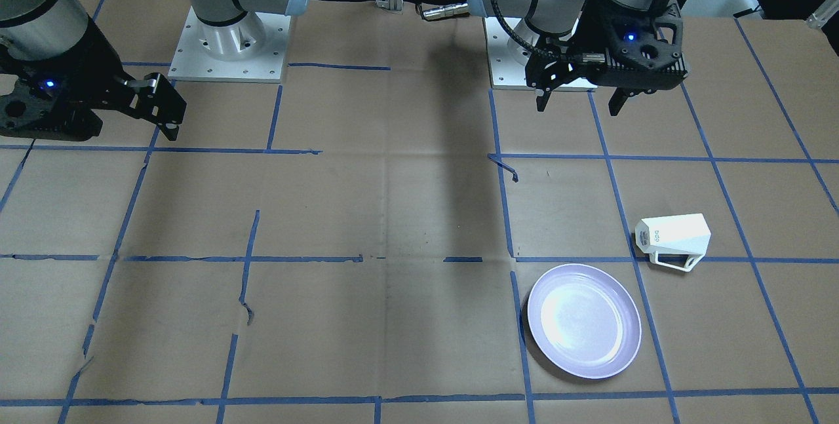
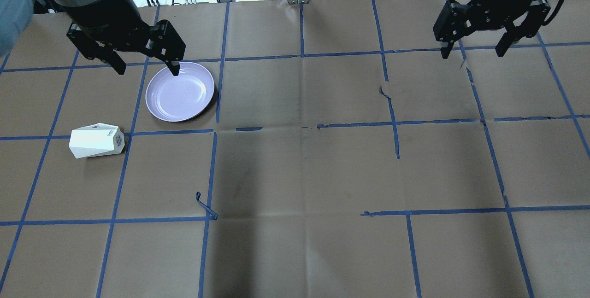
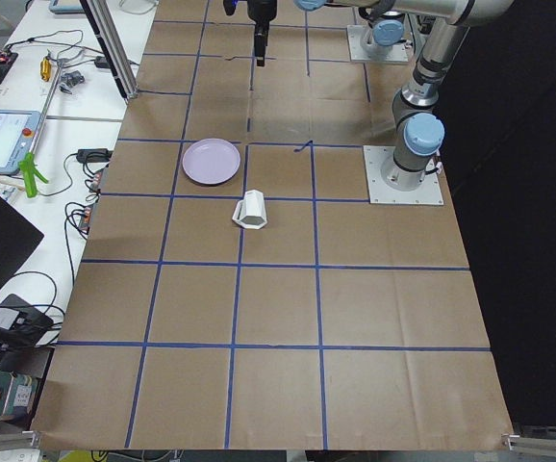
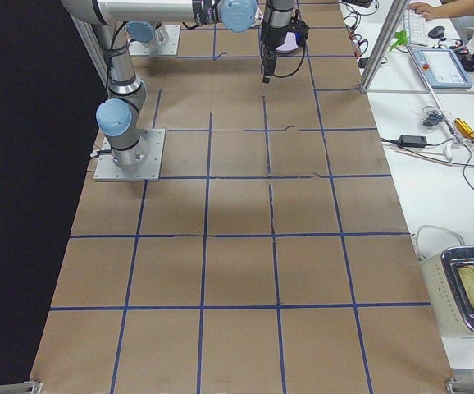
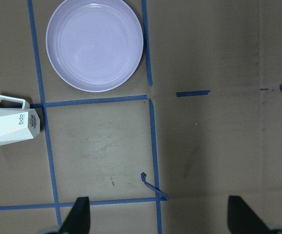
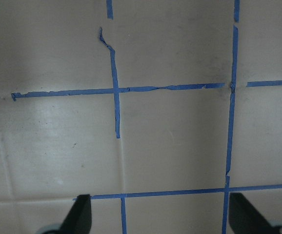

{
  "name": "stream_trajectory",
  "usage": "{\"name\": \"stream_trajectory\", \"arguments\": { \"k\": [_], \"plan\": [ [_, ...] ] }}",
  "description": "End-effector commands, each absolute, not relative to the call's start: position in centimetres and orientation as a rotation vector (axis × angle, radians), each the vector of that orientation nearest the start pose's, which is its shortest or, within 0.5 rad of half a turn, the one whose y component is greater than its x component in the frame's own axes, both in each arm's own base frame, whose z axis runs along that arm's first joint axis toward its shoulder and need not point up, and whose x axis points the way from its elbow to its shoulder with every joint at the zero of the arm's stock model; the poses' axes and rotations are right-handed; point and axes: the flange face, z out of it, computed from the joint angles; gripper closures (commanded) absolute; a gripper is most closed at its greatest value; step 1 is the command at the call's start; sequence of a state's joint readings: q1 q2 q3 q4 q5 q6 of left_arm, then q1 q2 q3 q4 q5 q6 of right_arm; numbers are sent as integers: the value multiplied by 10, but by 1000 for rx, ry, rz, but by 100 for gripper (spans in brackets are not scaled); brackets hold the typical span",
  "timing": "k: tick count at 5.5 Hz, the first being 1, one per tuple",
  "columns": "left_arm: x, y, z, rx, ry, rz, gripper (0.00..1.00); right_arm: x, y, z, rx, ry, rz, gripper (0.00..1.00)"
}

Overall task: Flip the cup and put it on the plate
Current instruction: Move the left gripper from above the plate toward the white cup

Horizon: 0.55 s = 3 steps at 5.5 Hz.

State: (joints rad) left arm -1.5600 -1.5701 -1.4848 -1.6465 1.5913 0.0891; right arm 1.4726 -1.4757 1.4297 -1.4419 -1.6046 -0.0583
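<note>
The white faceted cup (image 1: 674,237) lies on its side on the brown paper, its marked base towards the plate and its handle on the side away from the robot. It also shows in the overhead view (image 2: 96,141) and at the left edge of the left wrist view (image 5: 9,127). The lavender plate (image 1: 583,320) (image 2: 180,91) (image 5: 94,45) lies empty beside the cup, not touching it. My left gripper (image 2: 147,70) (image 1: 579,106) is open and empty, high above the table. My right gripper (image 2: 471,53) (image 6: 160,217) is open and empty, far from both.
Blue tape lines grid the paper-covered table (image 2: 304,169). A torn tape curl (image 2: 205,206) sticks up near the cup's square. The two arm bases (image 1: 226,44) stand at the robot's edge. Desks with equipment (image 3: 28,135) line the far side.
</note>
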Motion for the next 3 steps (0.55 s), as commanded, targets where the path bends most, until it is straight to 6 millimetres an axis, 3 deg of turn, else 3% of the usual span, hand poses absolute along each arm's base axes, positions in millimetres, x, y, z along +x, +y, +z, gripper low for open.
{"name": "stream_trajectory", "arguments": {
  "k": [1,2,3],
  "plan": [
    [-66,-499,529,285,3107,-15,2,78,-533,496,61,3165,135,0],
    [-5,-492,535,249,3112,15,2,78,-533,496,61,3165,135,0],
    [63,-486,532,334,3125,48,2,78,-533,496,61,3165,135,0]
  ]
}}
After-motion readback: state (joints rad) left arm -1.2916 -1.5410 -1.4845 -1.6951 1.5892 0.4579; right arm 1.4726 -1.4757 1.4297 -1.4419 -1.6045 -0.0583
